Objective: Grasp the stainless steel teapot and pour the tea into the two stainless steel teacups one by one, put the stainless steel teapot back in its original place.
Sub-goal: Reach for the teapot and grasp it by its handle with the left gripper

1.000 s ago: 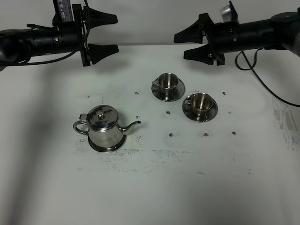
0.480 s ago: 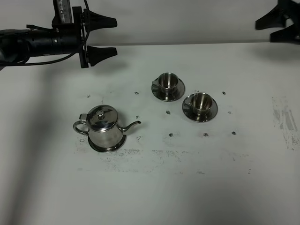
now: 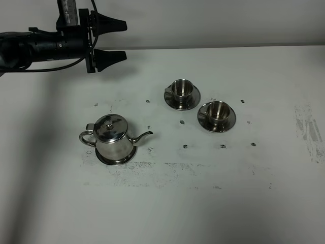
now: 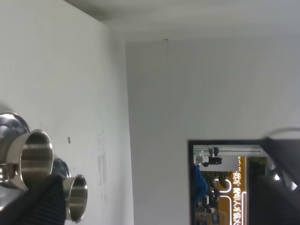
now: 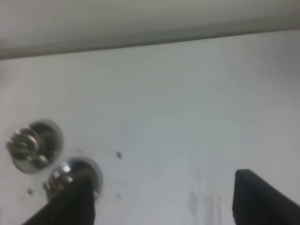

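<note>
The stainless steel teapot (image 3: 110, 137) stands on its round coaster (image 3: 118, 159) at the left of the table, spout pointing right and handle to the left. The two steel teacups stand on saucers at the centre right: one further back (image 3: 182, 89), one nearer and to the right (image 3: 218, 112). No tea shows. My left gripper (image 3: 126, 38) is open and empty, high above the table's back left, far from the teapot. The left wrist view shows both cups (image 4: 33, 157) (image 4: 76, 197). My right gripper (image 5: 161, 187) is open and empty; both cups appear blurred (image 5: 35, 145) (image 5: 70, 180).
The white table (image 3: 203, 193) has small dark screw holes and scuff marks around the teapot and at the right edge. A pale wall runs behind the table. The right arm is outside the exterior view.
The right arm has pulled back to the upper right and left the exterior view. The left arm has barely moved. Teapot and cups stand as before.
</note>
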